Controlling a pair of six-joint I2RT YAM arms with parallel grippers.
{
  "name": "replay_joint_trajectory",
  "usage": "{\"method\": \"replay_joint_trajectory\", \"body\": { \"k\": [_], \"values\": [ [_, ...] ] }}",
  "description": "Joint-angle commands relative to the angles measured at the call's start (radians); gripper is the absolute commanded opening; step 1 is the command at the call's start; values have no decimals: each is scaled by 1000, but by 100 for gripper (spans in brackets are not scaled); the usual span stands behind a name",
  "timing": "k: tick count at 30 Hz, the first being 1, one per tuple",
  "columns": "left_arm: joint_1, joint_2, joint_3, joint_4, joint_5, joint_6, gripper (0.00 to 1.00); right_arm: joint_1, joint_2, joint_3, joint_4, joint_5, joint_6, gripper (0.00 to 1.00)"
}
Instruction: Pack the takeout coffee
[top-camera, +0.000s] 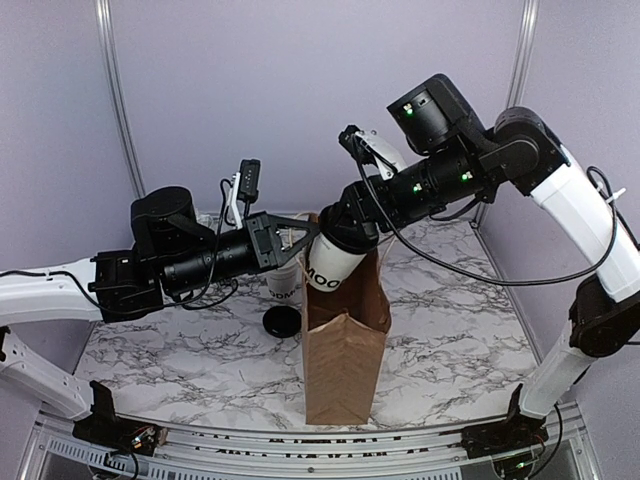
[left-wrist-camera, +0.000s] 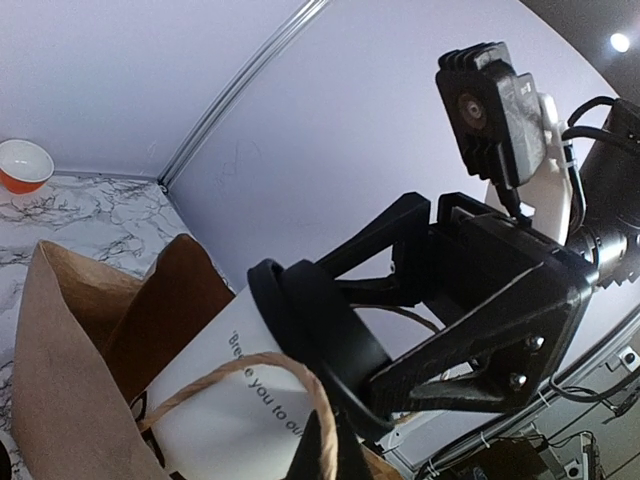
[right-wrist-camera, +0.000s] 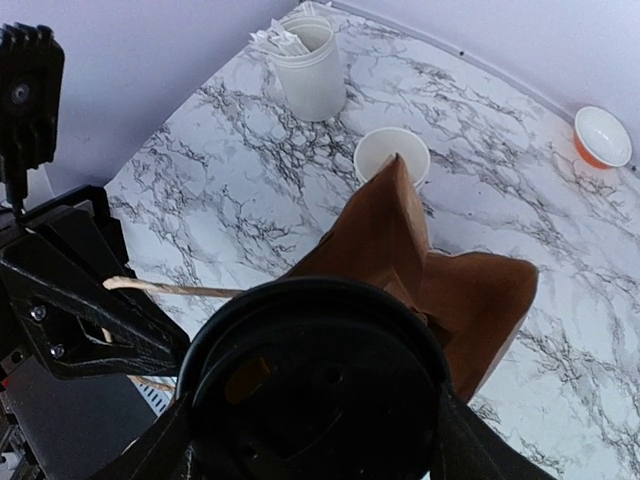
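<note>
— What's the right claw got?
— The takeout coffee, gripped wide around its black lid. The cup is tilted, its bottom at the mouth of the paper bag just below the claw.
— And the left claw?
— Pinched tight on the bag's rope handle, right beside the cup.

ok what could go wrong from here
The right end effector grips the tilted takeout coffee at its black lid; the lid might pop off and spill. The paper bag is steadied only by the left end effector pinching one rope handle, so the cup's base could catch the rim and tip it.
</note>
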Motion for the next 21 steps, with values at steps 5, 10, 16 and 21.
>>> {"method": "replay_joint_trajectory", "body": {
  "k": [5,10,16,21],
  "values": [
    [-11,-28,-31,74,-15,-10,0,41,57,51,-79,46,95,43],
    [-12,-41,-40,81,-23,-9,0,53,81,15,-104,54,134,42],
    [-20,-45,-55,103,-34,-17,0,53,105,-18,-109,56,159,42],
    [-20,-64,-83,106,-46,-24,0,53,113,-56,-105,59,170,42]
  ]
}}
